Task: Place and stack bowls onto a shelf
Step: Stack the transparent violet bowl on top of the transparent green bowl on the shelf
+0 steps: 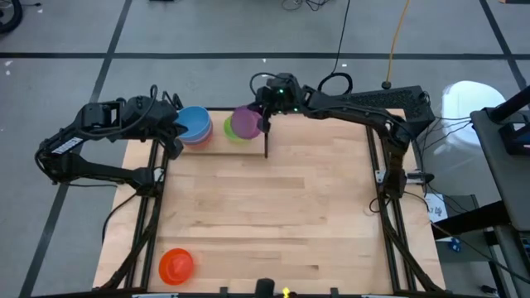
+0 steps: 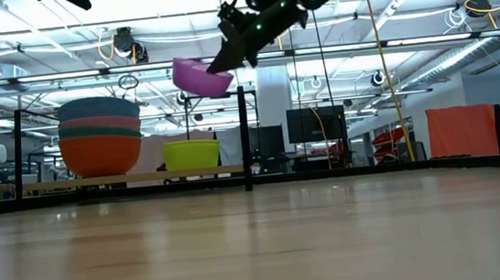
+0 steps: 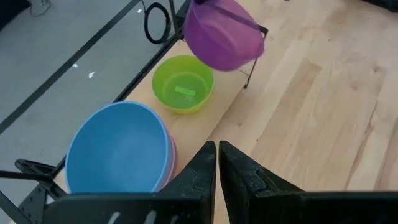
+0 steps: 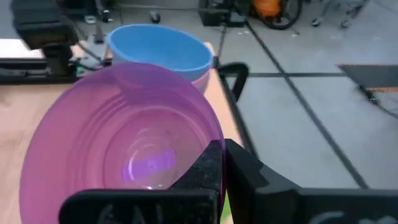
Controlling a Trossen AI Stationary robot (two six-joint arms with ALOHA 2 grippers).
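Note:
My right gripper (image 1: pixel 267 116) holds a purple bowl (image 1: pixel 246 122) in the air over the shelf (image 2: pixel 216 170), just above a yellow-green bowl (image 2: pixel 191 153) that stands on the plank beside the black divider (image 2: pixel 244 136). The purple bowl (image 2: pixel 200 76) is tilted. To the left on the shelf stands a stack of bowls (image 2: pixel 100 136), orange at the bottom and blue (image 1: pixel 195 124) on top. My left gripper (image 3: pixel 217 168) is shut and hovers by the stack's near side, touching nothing. A red-orange bowl (image 1: pixel 175 265) lies at the table's near left corner. My right gripper is shut on the purple bowl's rim (image 4: pixel 211 134), one finger inside the bowl and one outside. The fingers come from above and from the right. The bowl is lifted clear and hangs tilted below the fingers, above the yellow-green bowl.
The shelf runs along the table's far edge, left of its upright divider (image 1: pixel 267 142). The wide light-wood tabletop (image 1: pixel 273 215) spreads nearer than the shelf. Black frame rods (image 1: pixel 153 207) run along the table's left and right sides.

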